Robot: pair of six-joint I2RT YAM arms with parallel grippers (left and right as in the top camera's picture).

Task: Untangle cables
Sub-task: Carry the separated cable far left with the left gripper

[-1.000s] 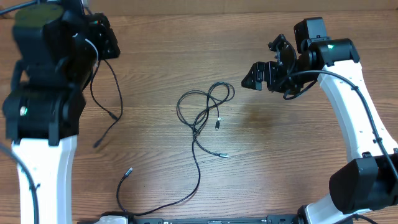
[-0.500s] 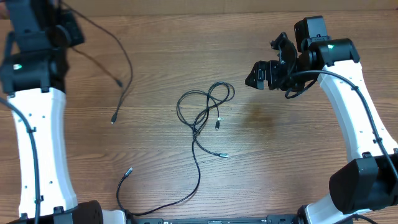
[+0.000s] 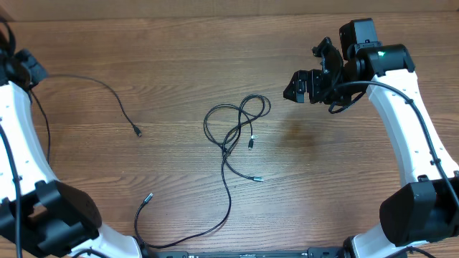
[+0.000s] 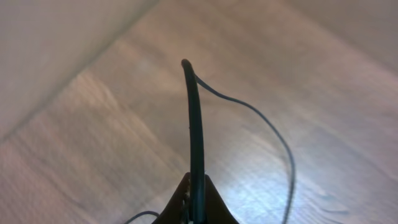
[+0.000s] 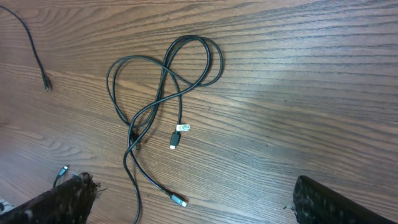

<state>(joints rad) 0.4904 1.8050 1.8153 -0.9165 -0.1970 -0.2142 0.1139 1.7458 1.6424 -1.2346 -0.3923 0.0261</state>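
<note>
Wooden table, brown grain, carrying the items below.

1. My right arm, white, right side of frame. Its right gripper, upper right, has jaws spread wide, holds nothing, and hangs well apart from the cables.
2. My left arm, left edge. Its left gripper is pinched closed on item 4.
3. Centre: knotted bundle, loops crossing at one tight spot. A long strand trails toward the bottom edge, ending in a plug end at lower left.
4. Upper left: single cable, lying apart from the bundle, its free plug resting on the wood.

Risks, as I judge them:
- My pinch on item 4 is narrow, so the cord may slip out.
- Carrying item 4 further left could drag it off the table.
- Pulling a loop of item 3 rather than a plug would likely cinch the crossing tighter.
</note>
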